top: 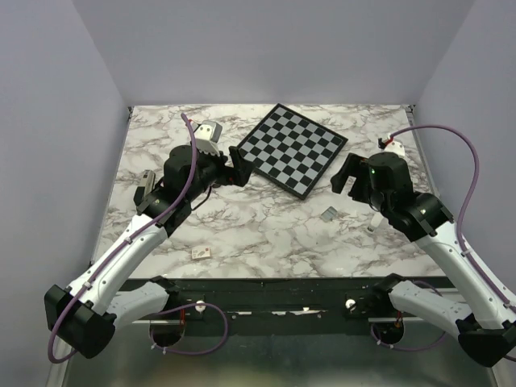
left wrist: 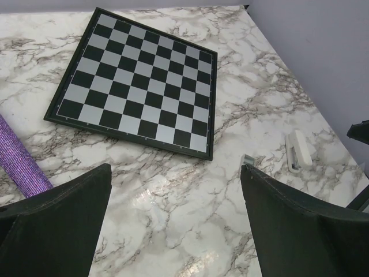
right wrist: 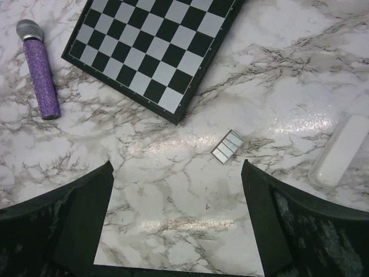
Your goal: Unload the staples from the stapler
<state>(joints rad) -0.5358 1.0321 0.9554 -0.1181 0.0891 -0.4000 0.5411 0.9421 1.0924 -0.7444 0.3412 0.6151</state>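
Observation:
The stapler [top: 146, 181] shows in all three views, as a white oblong shape at the table's right side. My left gripper [top: 240, 166] [left wrist: 176, 168] hangs open over bare marble by the chessboard's near-left corner, well left of the stapler, with nothing between its fingers. My right gripper [top: 345, 176] [right wrist: 177, 166] is also open and empty, near the board's right corner. A small silver ridged block [right wrist: 228, 146] [top: 328, 214] that looks like staple strips lies on the marble just beyond the right fingers.
A black-and-white chessboard [top: 294, 150] [left wrist: 138, 81] [right wrist: 155, 40] lies at the back middle. A purple glittery cylinder with a silver head [right wrist: 39, 69] [left wrist: 17, 158] lies left of it. The white oblong stapler [right wrist: 340, 151] [left wrist: 298, 151] lies at the right, and a small tan chip [top: 200, 253] near the front.

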